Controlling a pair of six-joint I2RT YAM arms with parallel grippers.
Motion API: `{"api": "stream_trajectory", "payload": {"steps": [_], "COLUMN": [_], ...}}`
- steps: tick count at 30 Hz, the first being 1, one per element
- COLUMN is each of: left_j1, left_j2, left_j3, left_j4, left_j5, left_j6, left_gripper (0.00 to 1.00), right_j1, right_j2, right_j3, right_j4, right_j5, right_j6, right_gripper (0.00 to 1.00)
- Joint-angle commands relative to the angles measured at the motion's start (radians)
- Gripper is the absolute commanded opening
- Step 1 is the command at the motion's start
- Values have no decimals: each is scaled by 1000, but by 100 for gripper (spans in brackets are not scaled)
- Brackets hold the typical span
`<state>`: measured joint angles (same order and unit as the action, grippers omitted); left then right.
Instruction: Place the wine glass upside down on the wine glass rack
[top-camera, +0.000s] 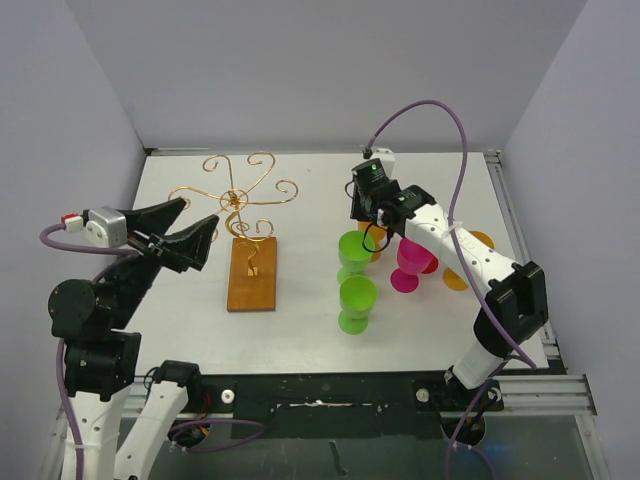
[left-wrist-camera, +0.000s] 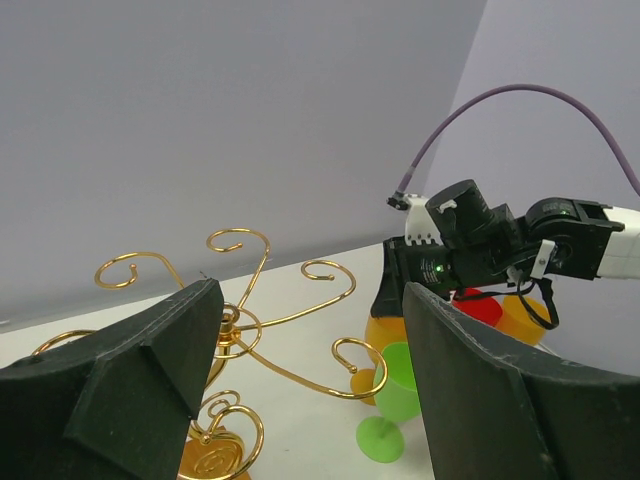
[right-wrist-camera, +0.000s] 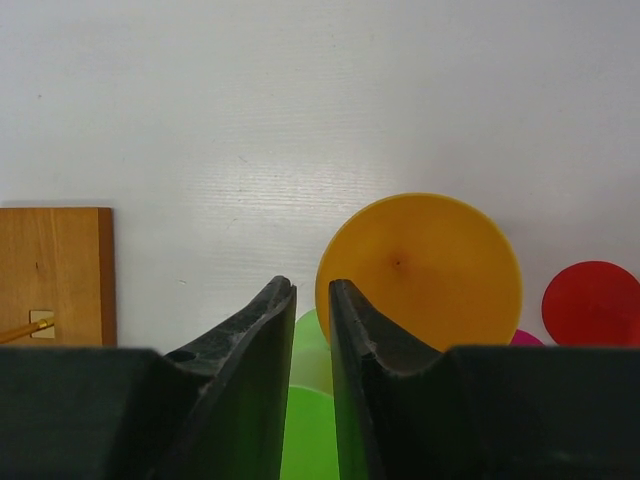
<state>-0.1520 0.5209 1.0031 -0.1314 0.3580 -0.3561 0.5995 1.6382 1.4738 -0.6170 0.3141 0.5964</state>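
The wine glass rack (top-camera: 238, 200), gold wire with curled arms on a brown wooden base (top-camera: 252, 273), stands left of centre with nothing hanging on it. It also shows in the lower left of the left wrist view (left-wrist-camera: 240, 325). Several coloured plastic wine glasses stand to its right: two green (top-camera: 354, 252) (top-camera: 357, 302), a pink one (top-camera: 409, 266) and an orange one (right-wrist-camera: 418, 270). My right gripper (top-camera: 368, 228) hovers over the orange and far green glasses. Its jaws (right-wrist-camera: 311, 285) are almost together, with green (right-wrist-camera: 310, 400) showing through the slit. My left gripper (top-camera: 198, 212) (left-wrist-camera: 310, 300) is wide open and empty, left of the rack.
Red (top-camera: 430, 265) and orange (top-camera: 456, 277) pieces lie right of the pink glass, under my right arm. A red disc (right-wrist-camera: 592, 303) shows in the right wrist view. Grey walls enclose the table (top-camera: 300, 330) on three sides. A purple cable arcs above my right arm.
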Motion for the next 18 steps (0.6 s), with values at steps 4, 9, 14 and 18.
{"api": "stream_trajectory", "payload": {"steps": [4,9,14,18], "left_j1": [-6,-6,-6,-6], "left_j2": [15,16,36,55], "left_j3": [36,34,58,79], "left_j4": [10,12,-21,-45], "left_j5": [-19,-19,-13,-14], "left_j6": [-1,0,-1,2], "left_gripper": [71,71,71,71], "right_j1": [13,12,13,13], "right_j2": [30,38,66,73], "right_j3": [33,29,29,33], "right_j4": [-20,-13,-1,19], "right_j5": [72,69,57,63], "right_j6": [33,39,39,30], "right_gripper": [22,22,19,8]}}
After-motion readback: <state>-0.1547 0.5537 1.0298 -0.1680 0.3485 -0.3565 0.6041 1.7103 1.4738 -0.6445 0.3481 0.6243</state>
